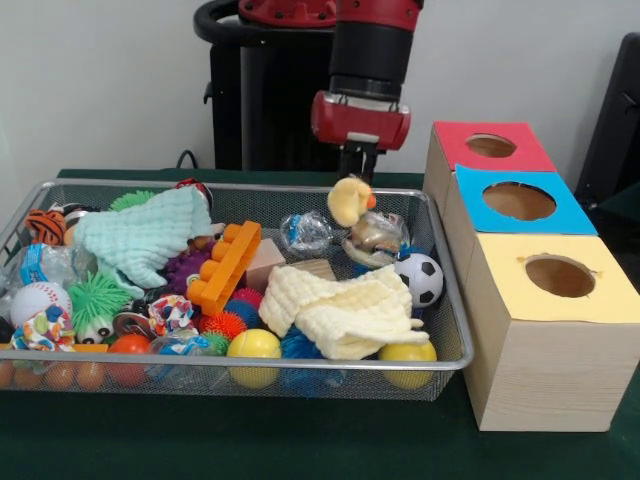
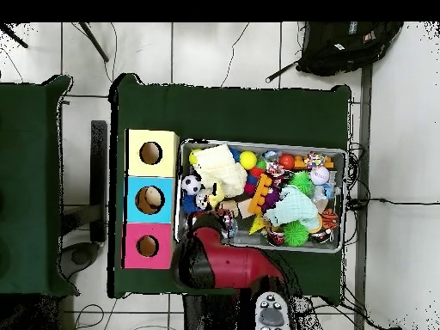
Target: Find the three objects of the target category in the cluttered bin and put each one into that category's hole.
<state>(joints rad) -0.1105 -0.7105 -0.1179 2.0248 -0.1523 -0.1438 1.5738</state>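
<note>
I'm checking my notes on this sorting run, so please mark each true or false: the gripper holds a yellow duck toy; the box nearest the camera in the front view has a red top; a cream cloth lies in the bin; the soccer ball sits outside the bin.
1. The gripper holds a yellow duck toy: true.
2. The nearest box has a red top: false; it is the yellow-topped box.
3. A cream cloth lies in the wire bin: true.
4. The soccer ball sits outside the bin: false; it lies inside.
</note>
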